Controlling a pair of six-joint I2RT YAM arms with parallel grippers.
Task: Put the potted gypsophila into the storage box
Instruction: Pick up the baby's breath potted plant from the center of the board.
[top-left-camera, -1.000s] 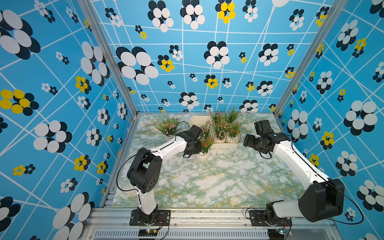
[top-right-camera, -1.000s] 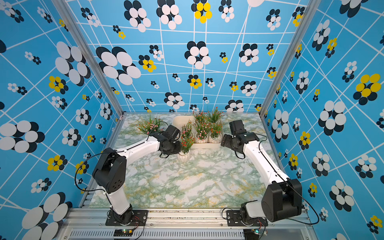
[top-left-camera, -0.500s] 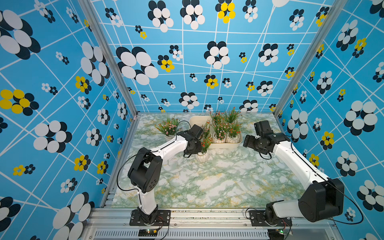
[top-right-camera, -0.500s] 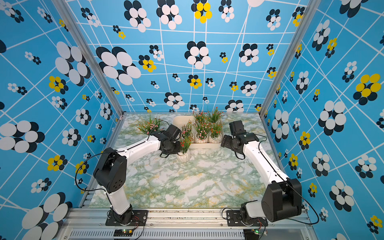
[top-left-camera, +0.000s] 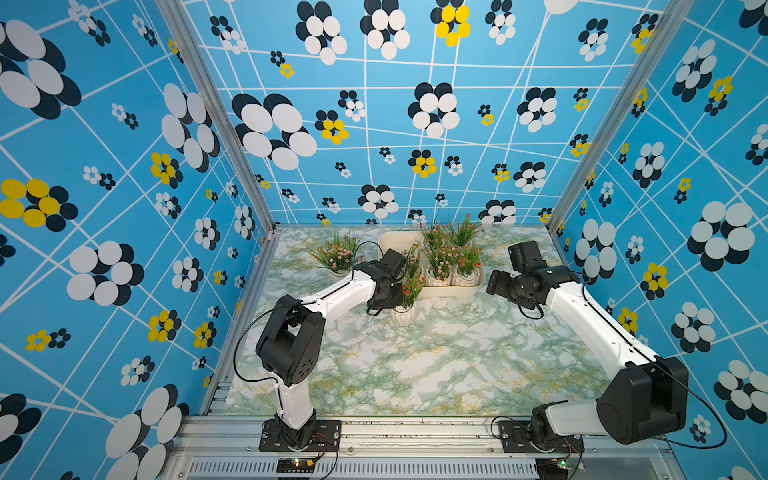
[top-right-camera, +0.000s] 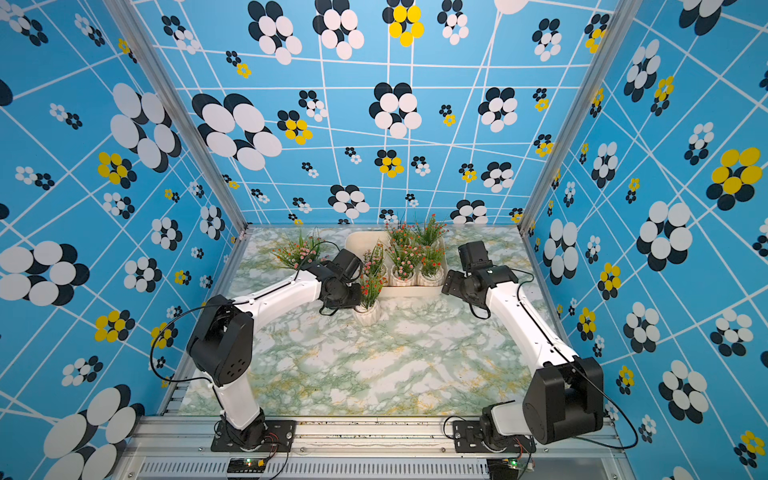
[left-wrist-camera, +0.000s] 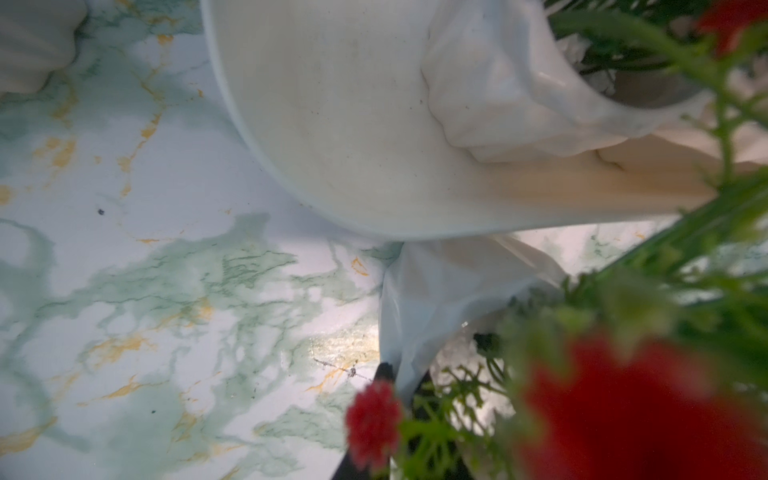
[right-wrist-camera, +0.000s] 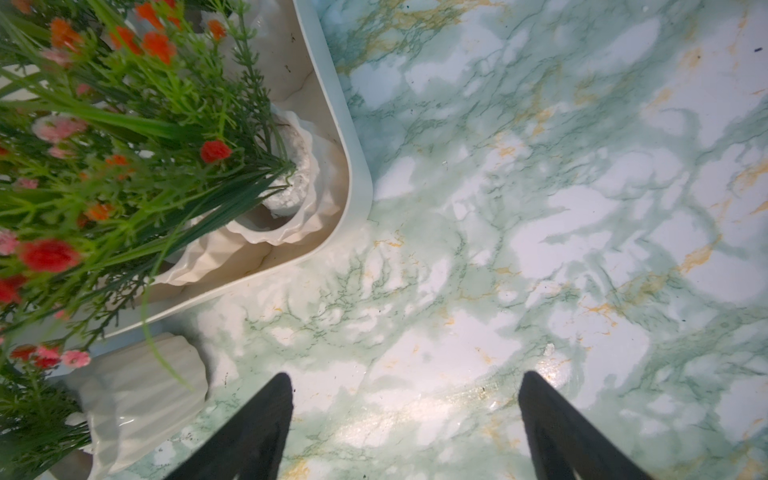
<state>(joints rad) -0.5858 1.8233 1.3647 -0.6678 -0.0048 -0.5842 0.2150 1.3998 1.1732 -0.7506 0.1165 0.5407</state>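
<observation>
Potted gypsophila (top-left-camera: 405, 313) in the same spot, left fingers (left-wrist-camera: 383, 372) now tighter.

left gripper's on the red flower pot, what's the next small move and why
Probably lift straight up a little. The left gripper looks shut on the rim of the red-flowered gypsophila pot, which stands just outside the storage box; it must clear that rim.
</observation>
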